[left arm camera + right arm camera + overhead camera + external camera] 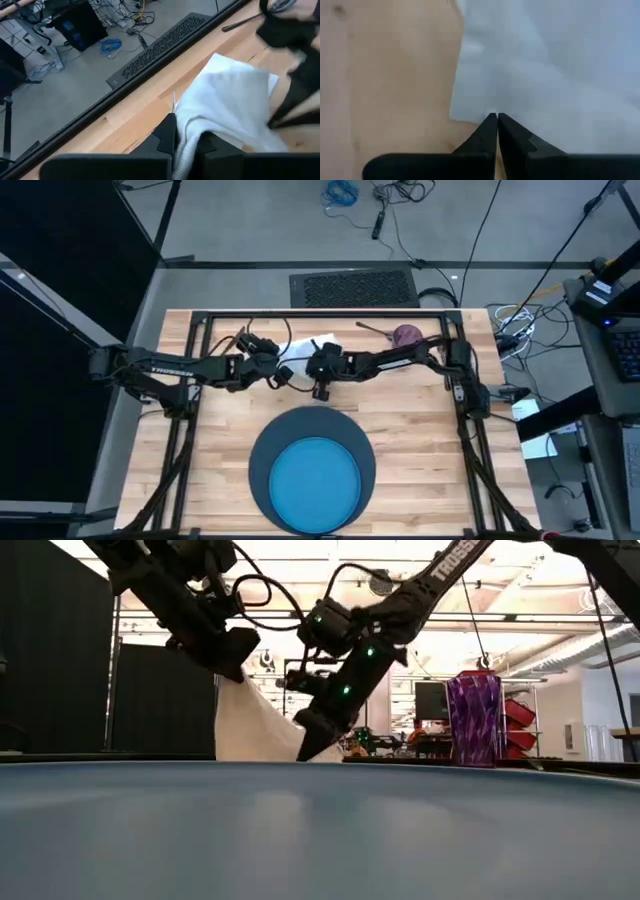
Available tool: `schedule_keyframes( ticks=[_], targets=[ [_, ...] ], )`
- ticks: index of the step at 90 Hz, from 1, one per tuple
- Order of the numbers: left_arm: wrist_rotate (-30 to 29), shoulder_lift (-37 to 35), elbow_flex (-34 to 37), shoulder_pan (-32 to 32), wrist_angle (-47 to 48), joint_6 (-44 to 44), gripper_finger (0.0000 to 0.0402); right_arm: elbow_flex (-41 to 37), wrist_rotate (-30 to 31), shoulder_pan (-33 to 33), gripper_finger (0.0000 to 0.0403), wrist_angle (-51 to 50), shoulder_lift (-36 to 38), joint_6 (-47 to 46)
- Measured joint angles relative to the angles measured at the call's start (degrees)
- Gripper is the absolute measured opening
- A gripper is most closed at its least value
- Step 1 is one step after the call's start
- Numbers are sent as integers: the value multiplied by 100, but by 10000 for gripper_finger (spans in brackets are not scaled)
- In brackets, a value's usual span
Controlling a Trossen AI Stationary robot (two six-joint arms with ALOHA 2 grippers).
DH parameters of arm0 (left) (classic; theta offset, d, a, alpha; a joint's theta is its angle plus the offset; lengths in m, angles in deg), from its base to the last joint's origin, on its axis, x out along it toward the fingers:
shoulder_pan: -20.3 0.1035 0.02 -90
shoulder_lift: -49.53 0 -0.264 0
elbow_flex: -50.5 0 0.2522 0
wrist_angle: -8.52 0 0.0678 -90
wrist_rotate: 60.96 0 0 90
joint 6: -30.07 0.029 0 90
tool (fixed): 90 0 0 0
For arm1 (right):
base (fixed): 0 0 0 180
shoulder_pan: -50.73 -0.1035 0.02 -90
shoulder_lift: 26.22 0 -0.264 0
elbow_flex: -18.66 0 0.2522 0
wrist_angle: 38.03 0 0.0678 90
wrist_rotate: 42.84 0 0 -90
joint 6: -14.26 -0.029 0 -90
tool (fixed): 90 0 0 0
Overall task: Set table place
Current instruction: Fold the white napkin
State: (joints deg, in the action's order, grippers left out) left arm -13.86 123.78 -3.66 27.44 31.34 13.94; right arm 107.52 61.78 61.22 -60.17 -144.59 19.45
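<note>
Left jaws: the left gripper [186, 145] is pinched on a bunched fold of the white napkin [235, 107], cloth filling the narrow gap between its fingers; in the low view that end of the cloth hangs lifted off the worktop.
Right jaws: the right gripper [497, 120] has its fingertips pressed together with no gap, tips at the napkin's edge where cloth meets bare wood; whether any cloth is caught between them cannot be told.
Writing: pale letters "TROSS…" run along the right arm's link in the low view, cut off by the frame; lettering on the left arm in the high view is too small to read.
Napkin: at the worktop's [420, 430] far-centre, between the two grippers, near the far black frame rail.
Mat and plate: the dark navy mat [262, 460] lies at the near-centre with the bright blue plate [315, 480] on it, the plate reaching the near edge.
Cup: the purple cup [472, 720] stands upright near the far right corner, well apart from the napkin.
Utensil: one dark slim utensil [375, 329] lies just beside the cup; its kind cannot be told.
Open room: bare wood lies on both sides of the mat and between mat and napkin.
</note>
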Motion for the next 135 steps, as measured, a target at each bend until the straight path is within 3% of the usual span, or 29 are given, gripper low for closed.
schedule_keyframes(
  ticks=[15,40,61,90,113,135],
  targets=[
    [207,10,0,-33,-2,-22,0,-1,95,-10,0,-397,97,18],
    [587,674,2,-236,-113,-151,0,3,589,-8,0,-1239,121,2],
    [608,1069,4,-427,-294,-268,0,6,1138,-64,0,-1602,504,-9],
    [605,1080,4,-588,-619,-99,0,8,1571,-274,0,-1723,1389,-100],
    [509,1080,2,-614,-647,4,0,10,1991,-312,0,-1839,1581,-152],
    [300,1080,4,-537,-676,67,0,12,1755,-266,0,-1962,1544,-444]
  ],
)
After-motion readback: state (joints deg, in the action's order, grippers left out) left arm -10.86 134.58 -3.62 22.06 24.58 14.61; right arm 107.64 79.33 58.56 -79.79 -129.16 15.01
